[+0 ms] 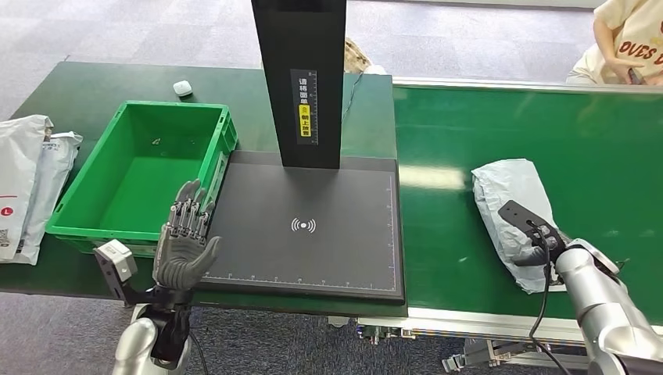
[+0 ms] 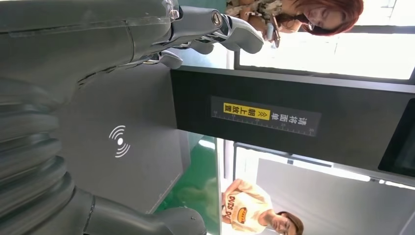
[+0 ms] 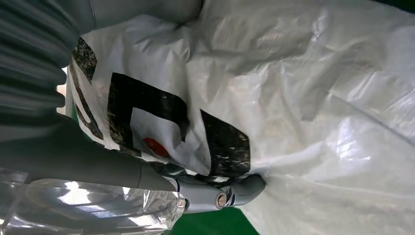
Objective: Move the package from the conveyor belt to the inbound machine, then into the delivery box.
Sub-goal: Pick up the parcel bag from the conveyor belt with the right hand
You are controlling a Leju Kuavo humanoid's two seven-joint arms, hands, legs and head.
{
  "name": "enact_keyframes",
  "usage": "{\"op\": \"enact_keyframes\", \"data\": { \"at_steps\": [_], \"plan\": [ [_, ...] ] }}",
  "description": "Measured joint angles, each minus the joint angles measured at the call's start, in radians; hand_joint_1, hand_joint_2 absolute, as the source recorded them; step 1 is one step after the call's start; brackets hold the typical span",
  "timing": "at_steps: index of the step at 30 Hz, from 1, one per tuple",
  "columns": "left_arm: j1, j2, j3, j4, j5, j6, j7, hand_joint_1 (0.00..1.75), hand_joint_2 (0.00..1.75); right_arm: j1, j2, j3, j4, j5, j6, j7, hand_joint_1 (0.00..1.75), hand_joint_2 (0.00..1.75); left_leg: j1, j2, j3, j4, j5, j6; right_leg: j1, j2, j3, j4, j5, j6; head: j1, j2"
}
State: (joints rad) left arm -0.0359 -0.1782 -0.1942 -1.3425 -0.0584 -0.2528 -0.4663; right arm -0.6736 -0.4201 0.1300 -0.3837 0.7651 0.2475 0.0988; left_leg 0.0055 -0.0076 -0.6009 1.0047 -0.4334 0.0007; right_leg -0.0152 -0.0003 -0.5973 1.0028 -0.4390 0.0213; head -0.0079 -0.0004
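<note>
your right hand (image 3: 147,166) is clamped on the crumpled white plastic mailer package (image 1: 512,211), which lies on the green conveyor belt (image 1: 469,156) well right of the flat black inbound scanner pad (image 1: 313,226); keep the hold firm and lift before you carry it left, since thin film can slip. your left hand (image 1: 184,242) hovers with fingers apart, holding nothing, by the green plastic delivery crate (image 1: 141,172). in the head view the wrist hides the fingers, so i cannot tell how deep the hold is.

right robot hand (image 1: 539,248) clamped on package (image 1: 512,199); label text – unreadable
</note>
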Motion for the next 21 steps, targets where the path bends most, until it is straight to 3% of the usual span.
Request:
{"op": "enact_keyframes", "data": {
  "at_steps": [17, 21],
  "plan": [
    [-0.002, 0.001, -0.005, 0.009, 0.004, 0.002, -0.001, 0.0, 1.75, -0.013, -0.006, 0.031, 0.01, 0.001, -0.003, -0.001, 1.75, 1.75, 0.0, 0.0, 0.0, 0.0, 0.0, 0.0, 0.001, 0.0, 0.001, 0.0, 0.0, 0.0, 0.0, 0.0],
    [0.0, 0.002, -0.005, 0.008, 0.006, 0.006, 0.0, 0.0, 1.75, -0.013, 0.0, 0.027, 0.01, -0.025, -0.098, -0.004, 1.75, 1.75, 0.0, 0.0, 0.0, 0.0, 0.0, 0.0, 0.0, 0.0, 0.001, 0.0, 0.0, 0.0, 0.0, 0.0]
  ]
}}
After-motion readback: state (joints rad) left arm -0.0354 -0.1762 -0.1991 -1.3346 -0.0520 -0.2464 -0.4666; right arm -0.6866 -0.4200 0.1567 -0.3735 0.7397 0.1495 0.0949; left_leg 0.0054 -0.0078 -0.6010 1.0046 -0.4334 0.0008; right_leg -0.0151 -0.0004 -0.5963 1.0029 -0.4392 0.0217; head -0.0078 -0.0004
